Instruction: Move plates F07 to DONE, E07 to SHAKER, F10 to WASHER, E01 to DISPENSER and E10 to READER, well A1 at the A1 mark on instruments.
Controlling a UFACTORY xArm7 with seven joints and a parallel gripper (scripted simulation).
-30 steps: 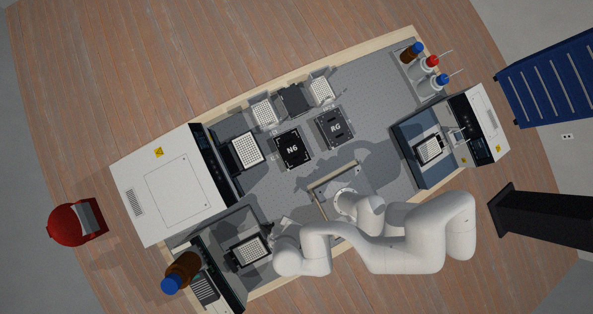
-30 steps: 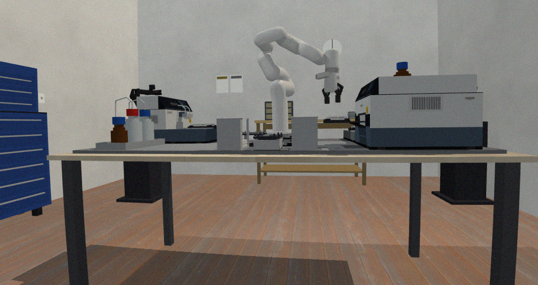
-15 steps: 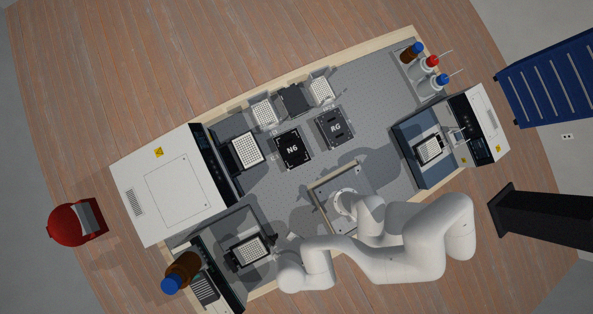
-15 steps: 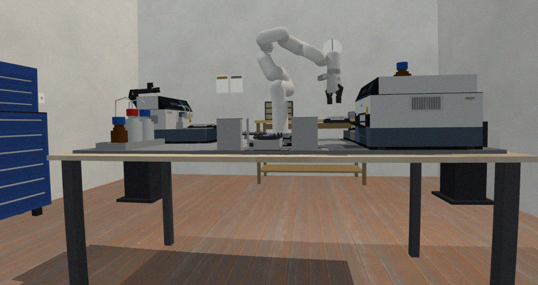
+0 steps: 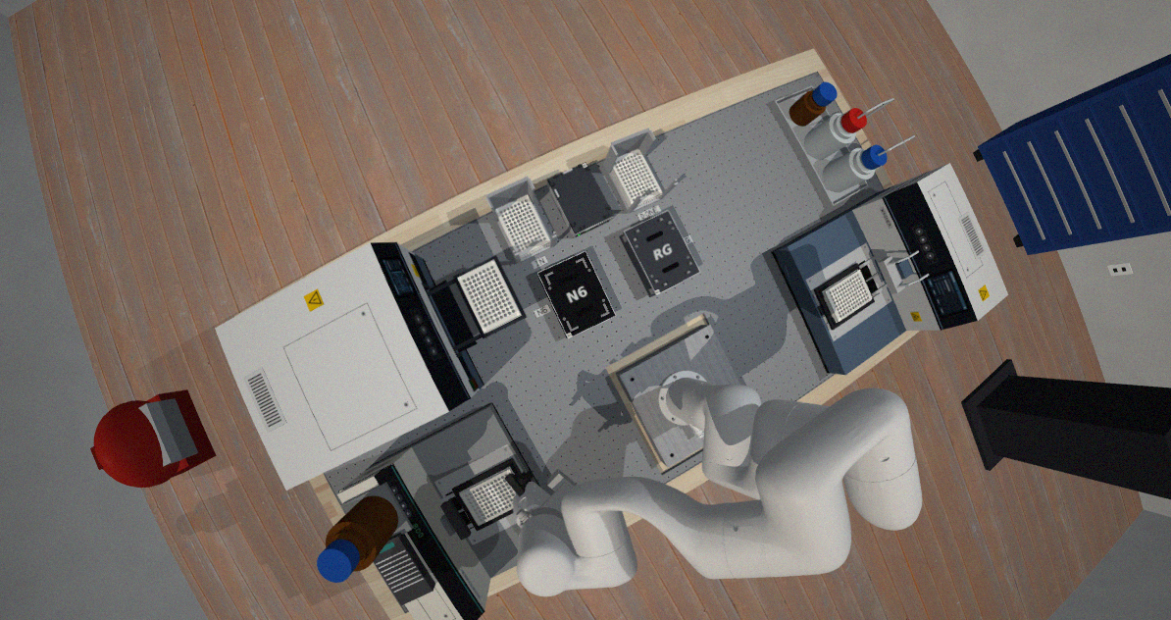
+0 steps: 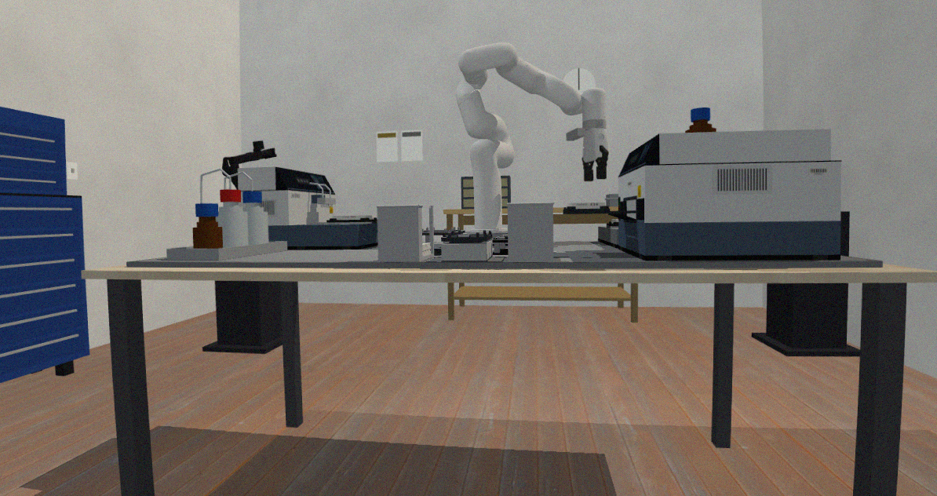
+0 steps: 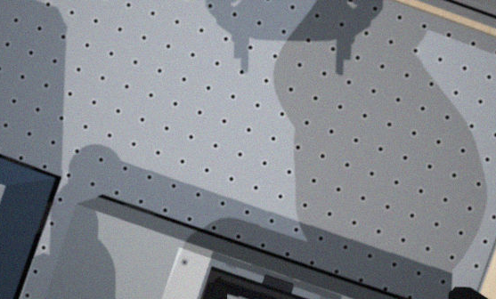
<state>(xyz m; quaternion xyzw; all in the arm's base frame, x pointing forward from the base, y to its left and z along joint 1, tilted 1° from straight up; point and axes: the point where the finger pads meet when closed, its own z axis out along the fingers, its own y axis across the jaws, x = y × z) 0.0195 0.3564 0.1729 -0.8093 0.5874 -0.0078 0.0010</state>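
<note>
My gripper [image 5: 519, 498] is open and empty. It hangs above the deck right beside a white well plate [image 5: 488, 496] seated in the instrument with the brown bottle [image 5: 362, 532]. In the side view the gripper [image 6: 594, 166] is well above the deck, next to the big white instrument [image 6: 734, 195]. A second white plate [image 5: 488, 296] sits on that instrument's tray. A third plate [image 5: 846, 296] sits in the blue-based instrument at the right. Two stack racks [image 5: 522, 223] [image 5: 635, 175] show white plates, with a dark station [image 5: 582, 198] between them. I cannot read the plate labels. The wrist view shows only perforated deck [image 7: 249, 133] and a housing edge [image 7: 196, 262].
The black nests N6 [image 5: 577, 293] and RG [image 5: 661, 252] stand mid-deck with nothing on them. The arm's base plate [image 5: 672, 394] is beside them. Three capped bottles [image 5: 843, 129] stand at the far right corner. The instrument housings rise beside the gripper.
</note>
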